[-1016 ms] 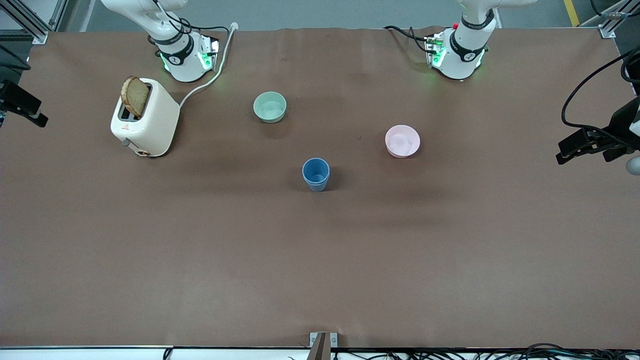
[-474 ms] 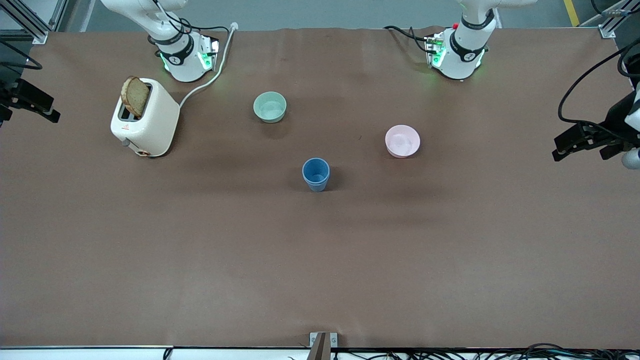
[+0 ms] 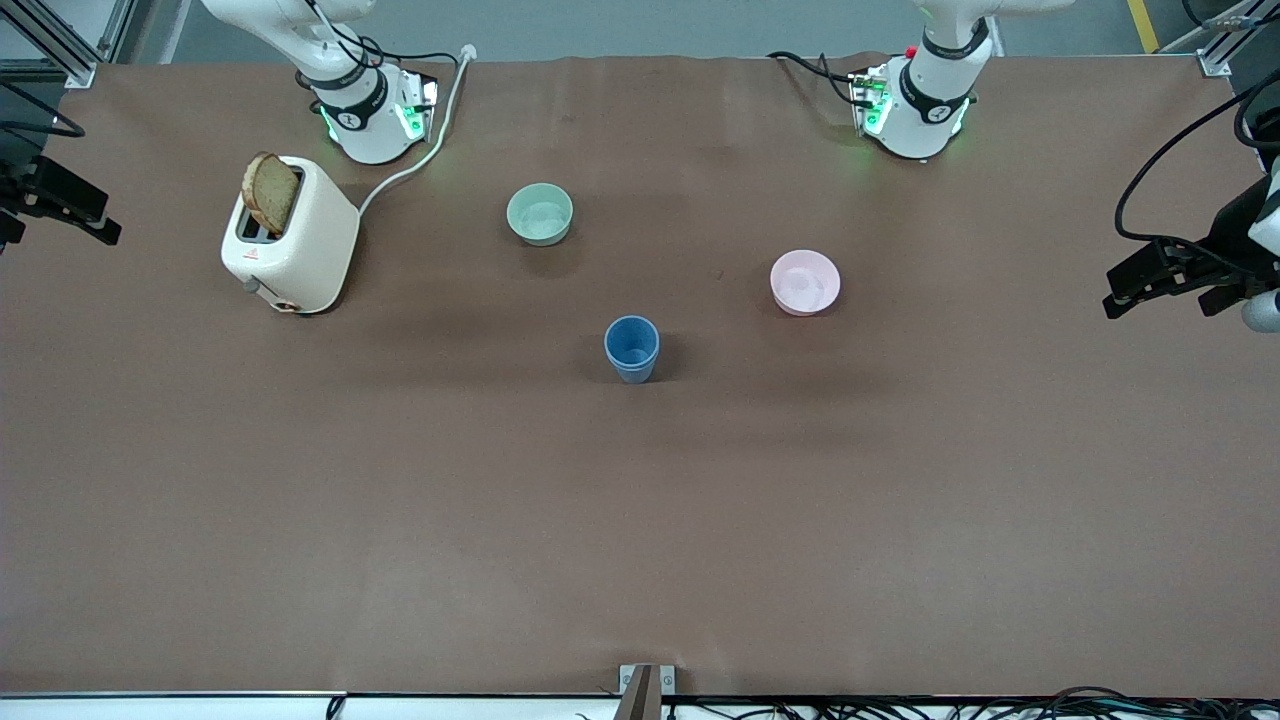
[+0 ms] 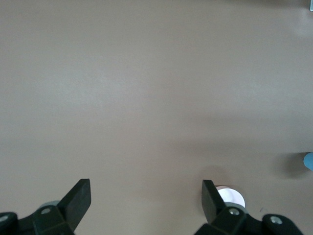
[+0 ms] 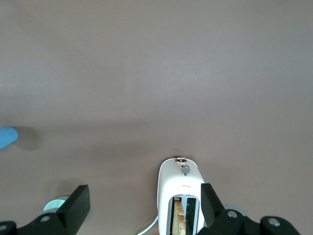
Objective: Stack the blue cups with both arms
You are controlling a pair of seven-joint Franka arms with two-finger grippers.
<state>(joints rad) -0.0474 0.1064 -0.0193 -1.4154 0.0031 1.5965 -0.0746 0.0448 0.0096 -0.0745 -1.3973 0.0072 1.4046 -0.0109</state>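
Setting: robotics laboratory. Evidence: flat counter under a brown matte cover (image 3: 640,520); two white jointed robot arm bases with green indicator lights (image 3: 365,115) bolted along one edge; silver aluminium frame struts (image 3: 60,45); loose black cables (image 3: 1000,705) along the counter edge.

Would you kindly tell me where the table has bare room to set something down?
The broad brown stretch nearer the front camera than the stacked matte blue cups is bare. Crowding lies toward the bases: the white toaster holding bread, the mint-green bowl and the pink bowl.
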